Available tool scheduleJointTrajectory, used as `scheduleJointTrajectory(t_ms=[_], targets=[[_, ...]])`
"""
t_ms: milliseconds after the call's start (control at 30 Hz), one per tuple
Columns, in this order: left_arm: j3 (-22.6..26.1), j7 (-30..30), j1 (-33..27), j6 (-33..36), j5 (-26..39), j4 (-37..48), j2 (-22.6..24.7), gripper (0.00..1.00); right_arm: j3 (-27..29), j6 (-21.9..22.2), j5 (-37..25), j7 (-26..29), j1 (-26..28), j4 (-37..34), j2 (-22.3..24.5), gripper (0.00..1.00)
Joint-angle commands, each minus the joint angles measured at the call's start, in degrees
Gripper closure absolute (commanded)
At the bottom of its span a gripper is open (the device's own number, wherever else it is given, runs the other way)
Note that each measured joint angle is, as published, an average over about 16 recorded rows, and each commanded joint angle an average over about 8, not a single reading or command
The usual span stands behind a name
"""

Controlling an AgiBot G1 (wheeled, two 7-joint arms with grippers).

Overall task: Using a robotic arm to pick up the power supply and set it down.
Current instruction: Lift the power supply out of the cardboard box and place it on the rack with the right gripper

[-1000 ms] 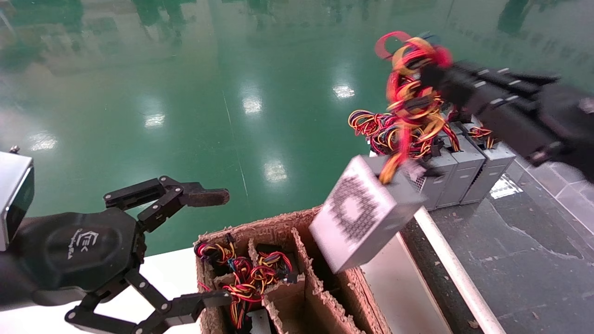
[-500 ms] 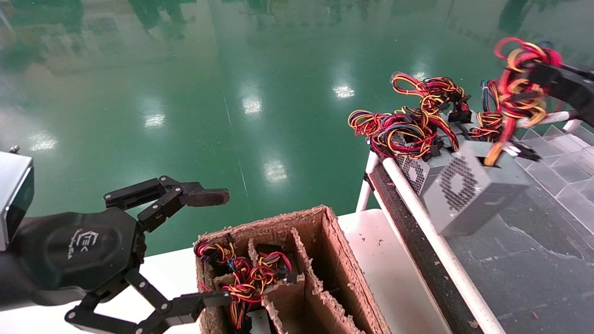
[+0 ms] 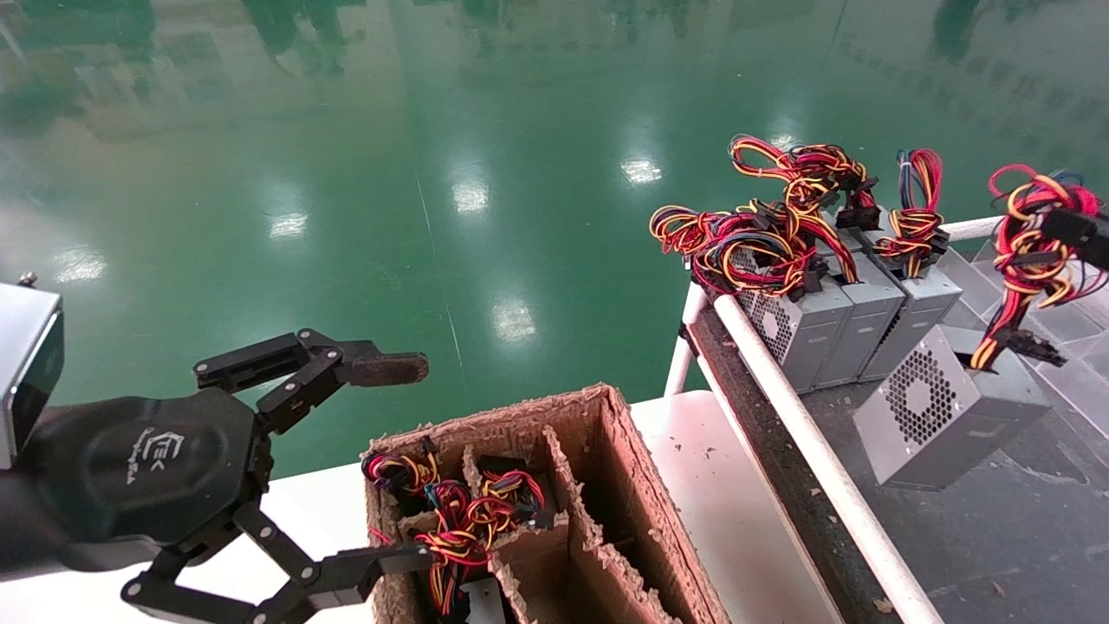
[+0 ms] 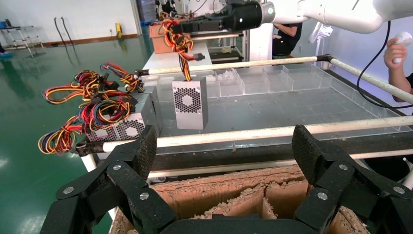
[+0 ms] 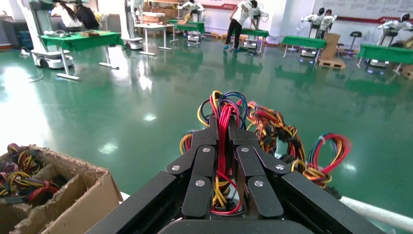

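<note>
Right gripper [image 5: 223, 146] pinching power supply [image 3: 944, 412] wires, box beside white rail [image 3: 806, 442]; left gripper [image 3: 381, 459] spread

Grey power supplies [image 3: 823, 321] on dark railed bench [image 3: 970, 537].

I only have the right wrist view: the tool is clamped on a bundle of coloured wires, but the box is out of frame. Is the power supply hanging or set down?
Observer: In the head view the power supply hangs tilted by its wires from the right tool, with its bottom at the dark tray surface. I cannot confirm contact.
Operator: Where is it among the others?
Observer: It is just in front of the row of power supplies standing side by side along the white rail, on the side nearer the robot.
Operator: And the left arm?
Observer: The left tool is open and empty, at the left edge of the cardboard box.
</note>
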Motion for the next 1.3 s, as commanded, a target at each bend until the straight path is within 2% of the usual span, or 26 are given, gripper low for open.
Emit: scheduleJointTrajectory(t_ms=[33, 533, 733, 767, 1000, 1033, 1300], targets=[[0.0, 0.0, 0.0, 0.0, 0.0, 0.0, 0.0, 0.0, -0.3, -0.2, -0.5, -0.6, 0.0, -0.9, -0.3, 1.0], [0.0, 0.0, 0.0, 0.0, 0.0, 0.0, 0.0, 0.0, -5.7, 1.4, -7.3, -0.9, 10.0, -7.3, -7.6, 1.0], [0.1, 0.0, 0.0, 0.0, 0.0, 0.0, 0.0, 0.0, -7.4, 0.8, -9.4, -1.1, 14.3, -11.0, -10.0, 1.0], [0.1, 0.0, 0.0, 0.0, 0.0, 0.0, 0.0, 0.0, -7.7, 0.6, -9.8, -1.1, 15.0, -11.7, -10.4, 0.94], [0.1, 0.0, 0.0, 0.0, -0.1, 0.0, 0.0, 0.0, -9.3, -1.0, -11.9, -2.0, 18.6, -15.9, -11.8, 0.07], [0.1, 0.0, 0.0, 0.0, -0.1, 0.0, 0.0, 0.0, -9.4, -1.2, -12.1, -2.2, 19.0, -16.4, -11.9, 0.0], [0.1, 0.0, 0.0, 0.0, -0.1, 0.0, 0.0, 0.0, -10.4, -2.5, -13.4, -3.6, 21.5, -20.1, -12.8, 0.0]])
